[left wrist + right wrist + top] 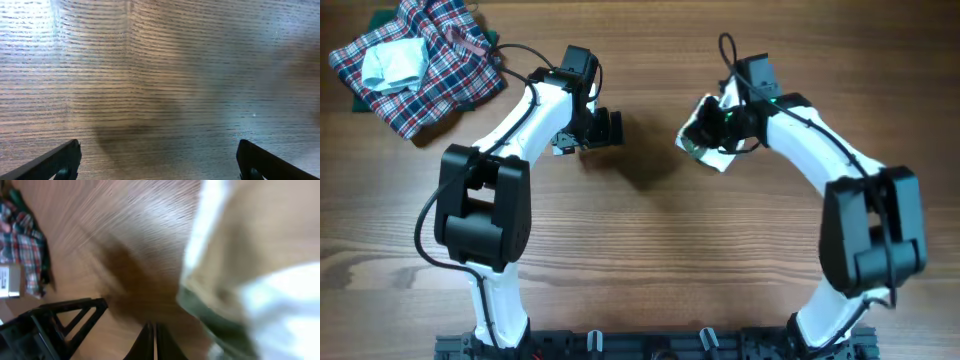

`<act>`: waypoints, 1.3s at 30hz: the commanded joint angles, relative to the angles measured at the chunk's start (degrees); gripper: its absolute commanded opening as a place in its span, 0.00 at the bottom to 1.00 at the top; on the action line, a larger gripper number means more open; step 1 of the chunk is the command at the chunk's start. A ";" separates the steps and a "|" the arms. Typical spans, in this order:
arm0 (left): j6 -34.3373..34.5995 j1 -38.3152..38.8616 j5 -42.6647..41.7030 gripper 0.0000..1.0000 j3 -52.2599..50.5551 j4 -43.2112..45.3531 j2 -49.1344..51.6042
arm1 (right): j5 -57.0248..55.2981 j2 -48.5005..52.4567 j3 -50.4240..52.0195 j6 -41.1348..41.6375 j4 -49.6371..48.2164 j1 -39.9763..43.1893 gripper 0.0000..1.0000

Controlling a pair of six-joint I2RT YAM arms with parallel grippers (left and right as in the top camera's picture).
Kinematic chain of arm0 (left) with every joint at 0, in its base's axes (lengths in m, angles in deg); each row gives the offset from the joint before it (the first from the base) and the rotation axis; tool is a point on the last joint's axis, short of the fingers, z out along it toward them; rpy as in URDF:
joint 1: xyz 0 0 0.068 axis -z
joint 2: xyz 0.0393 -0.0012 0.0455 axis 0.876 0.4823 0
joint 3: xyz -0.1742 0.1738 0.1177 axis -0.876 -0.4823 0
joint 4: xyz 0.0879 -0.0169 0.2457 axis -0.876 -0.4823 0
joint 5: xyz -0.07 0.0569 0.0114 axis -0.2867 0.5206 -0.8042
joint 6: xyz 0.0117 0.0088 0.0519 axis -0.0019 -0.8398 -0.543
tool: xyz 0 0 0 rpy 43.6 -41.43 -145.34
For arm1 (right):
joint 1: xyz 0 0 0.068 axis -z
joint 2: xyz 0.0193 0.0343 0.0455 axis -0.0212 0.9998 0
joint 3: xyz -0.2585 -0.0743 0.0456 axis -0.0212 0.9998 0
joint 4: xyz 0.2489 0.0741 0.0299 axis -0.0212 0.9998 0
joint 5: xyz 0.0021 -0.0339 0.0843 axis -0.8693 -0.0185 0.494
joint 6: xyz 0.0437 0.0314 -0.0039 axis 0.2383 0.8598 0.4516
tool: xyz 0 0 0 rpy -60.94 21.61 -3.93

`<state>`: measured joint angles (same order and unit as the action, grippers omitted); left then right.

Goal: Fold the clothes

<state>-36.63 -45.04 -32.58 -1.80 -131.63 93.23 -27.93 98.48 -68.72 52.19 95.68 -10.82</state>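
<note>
The clothes (705,135) are a small white garment with tan and green parts, bunched up at the middle right of the table. My right gripper (718,125) is at the bunch. In the right wrist view its fingers (154,339) are pressed together with only a thin pale slit between them. The garment (260,280) fills the right side of that view, blurred and close to the camera. My left gripper (610,128) is open and empty to the left of the garment. In the left wrist view its fingers (157,152) are spread wide over bare wood.
A red-blue-white plaid heap (425,70) lies at the far left corner with a pale blue-white folded piece (395,62) on top. The plaid also shows at the left edge of the right wrist view (22,245). The wooden table (650,260) runs to the front.
</note>
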 commanded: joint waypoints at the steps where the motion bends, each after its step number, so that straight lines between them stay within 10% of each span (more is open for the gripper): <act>1: 0.33 0.22 0.50 1.00 0.26 -0.07 -1.51 | -11.04 -8.07 -1.25 -1.46 4.68 2.89 0.06; 39: 0.33 0.22 -1.40 1.00 0.26 -0.35 -1.51 | -0.70 7.26 -0.11 -0.76 -6.23 -2.27 0.10</act>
<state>-36.63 -45.04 -33.28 -1.80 -131.85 93.23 -29.94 103.42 -68.83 49.53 89.95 -12.17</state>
